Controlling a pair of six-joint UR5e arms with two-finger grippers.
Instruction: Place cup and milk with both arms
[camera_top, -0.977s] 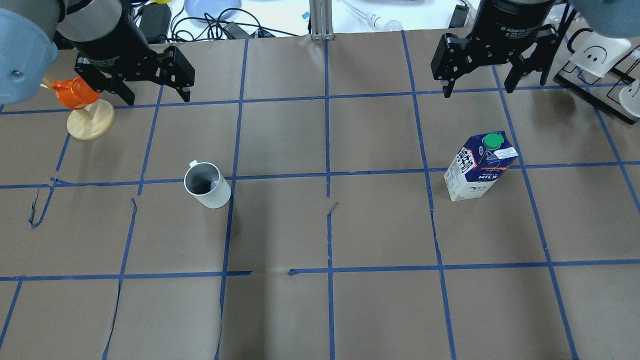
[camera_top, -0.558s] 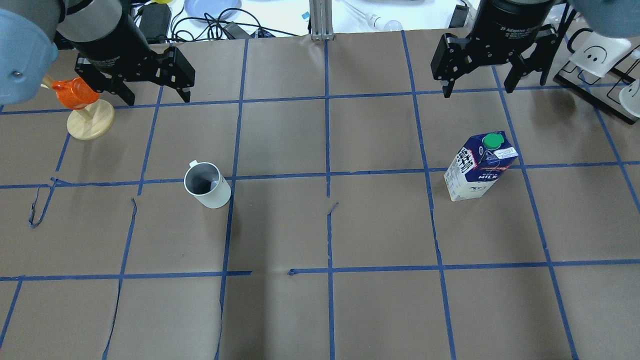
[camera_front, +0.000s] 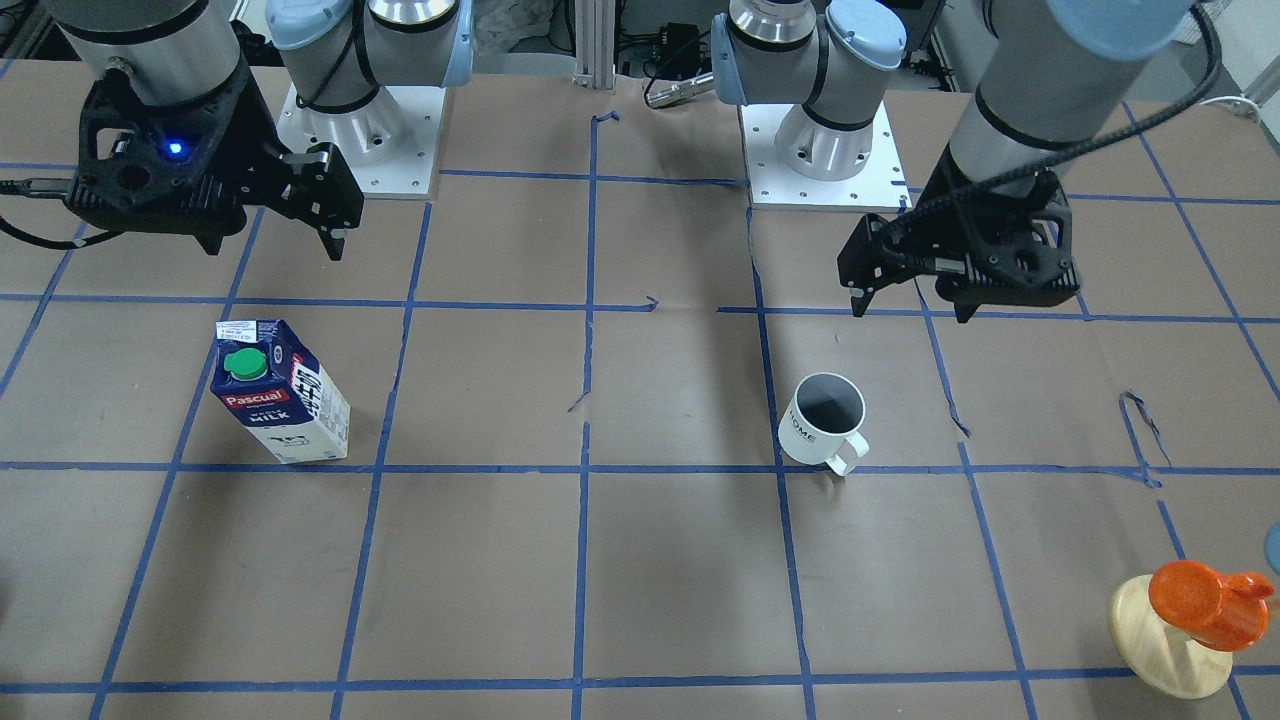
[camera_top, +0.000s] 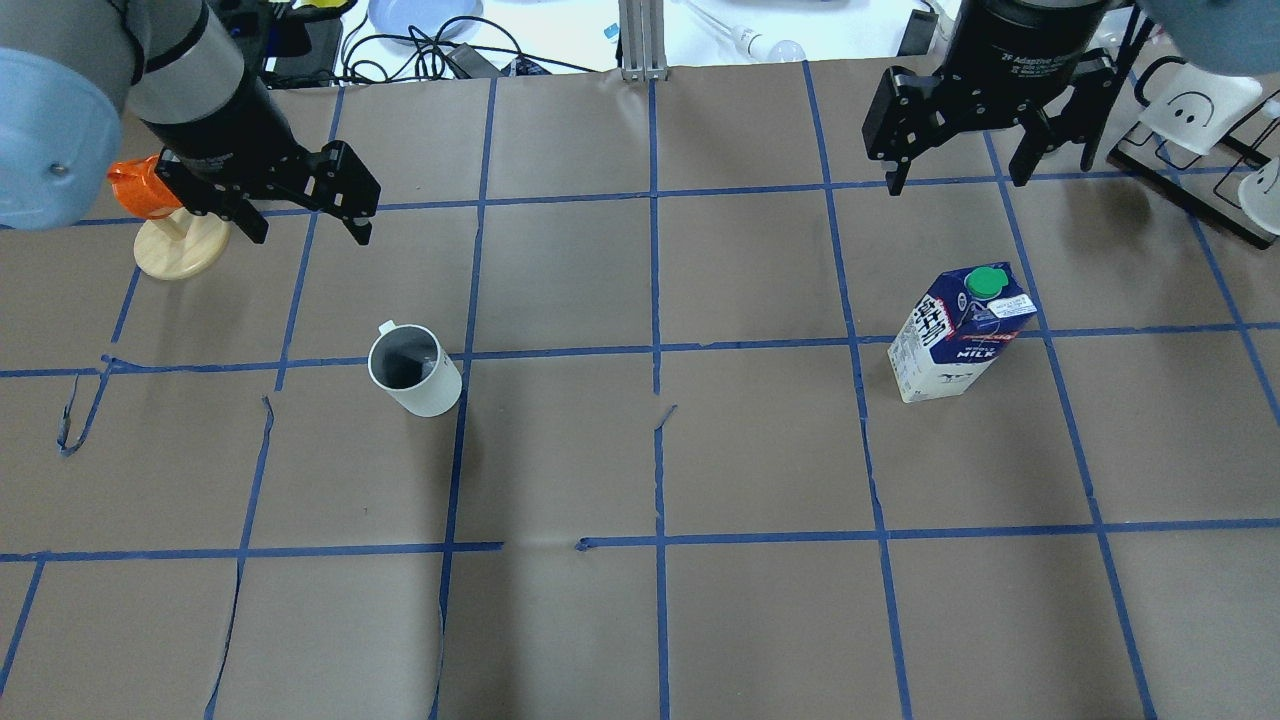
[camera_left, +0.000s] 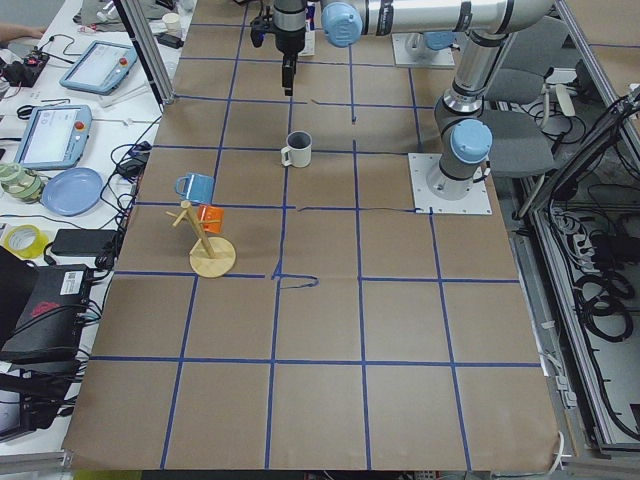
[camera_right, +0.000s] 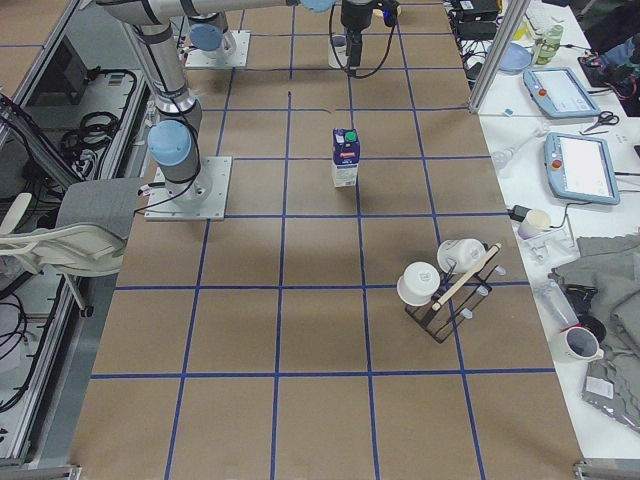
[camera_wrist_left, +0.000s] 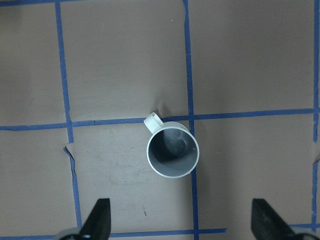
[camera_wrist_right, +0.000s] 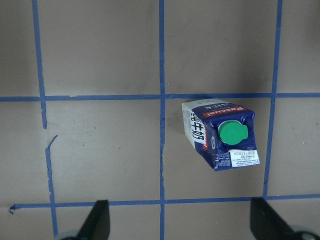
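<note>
The white cup (camera_top: 412, 372) with its dark inside stands upright on the left half of the table; it also shows in the front view (camera_front: 822, 420) and the left wrist view (camera_wrist_left: 172, 149). The navy and white milk carton (camera_top: 958, 332) with a green cap stands upright on the right half, also in the front view (camera_front: 280, 390) and the right wrist view (camera_wrist_right: 220, 134). My left gripper (camera_top: 308, 225) is open and empty, high, beyond and left of the cup. My right gripper (camera_top: 955, 180) is open and empty, high, beyond the milk.
An orange cup on a wooden stand (camera_top: 165, 225) sits just left of my left gripper. A black rack with white mugs (camera_top: 1200, 130) stands at the far right. Blue tape lines grid the brown table cover (camera_top: 760, 450). Cables and a plate lie past the far edge.
My left gripper has moved nearer, toward the cup, and partly covers the orange cup's stand. My right gripper, the cup and the milk have stayed put.
</note>
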